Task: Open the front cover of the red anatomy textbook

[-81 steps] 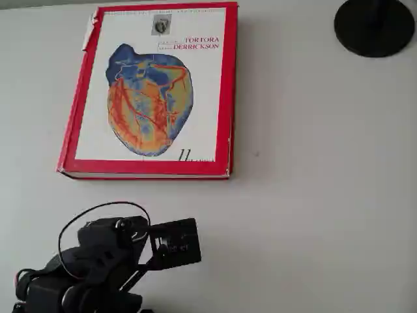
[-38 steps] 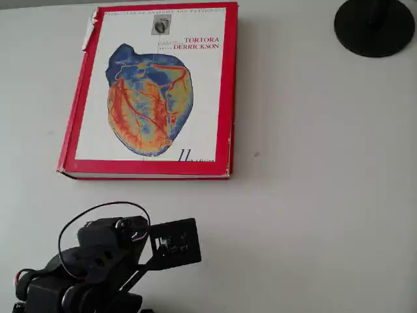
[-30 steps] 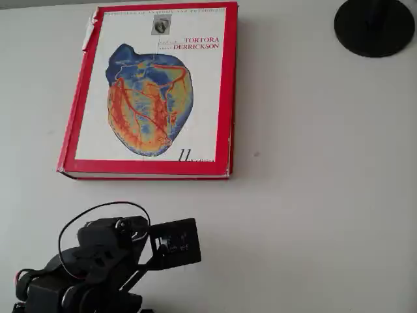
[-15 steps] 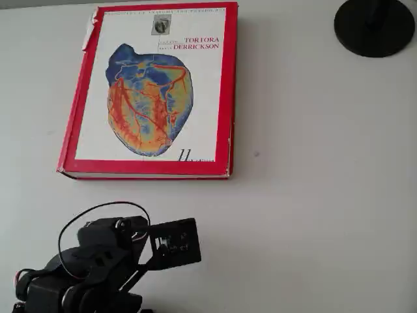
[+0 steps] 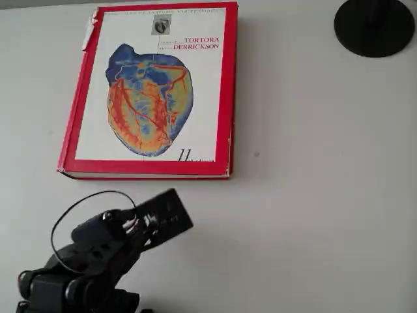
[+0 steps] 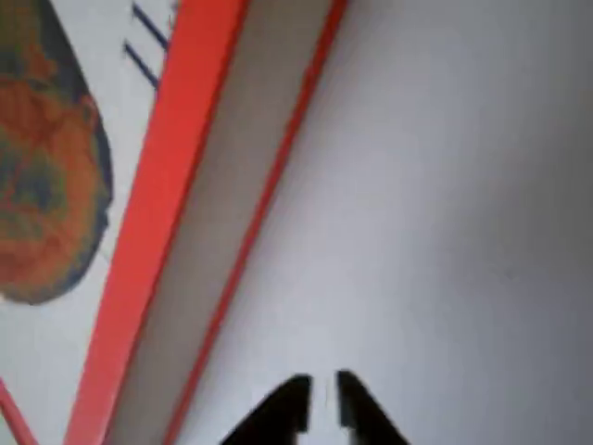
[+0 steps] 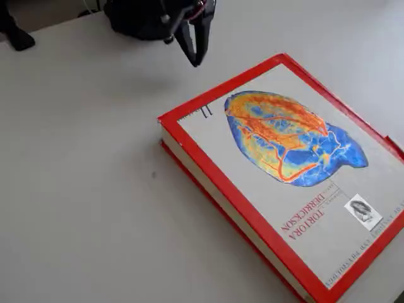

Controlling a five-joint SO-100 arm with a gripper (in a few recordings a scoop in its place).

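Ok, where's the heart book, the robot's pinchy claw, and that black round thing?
red anatomy textbook [image 5: 150, 91], overhead view, on its heart picture.
gripper [image 6: 321, 400], wrist view, between its fingertips.
black round base [image 5: 374, 26], overhead view, on its disc.

Red anatomy textbook [image 5: 152, 91] lies shut; arm [image 5: 98, 251] apparently just below it.
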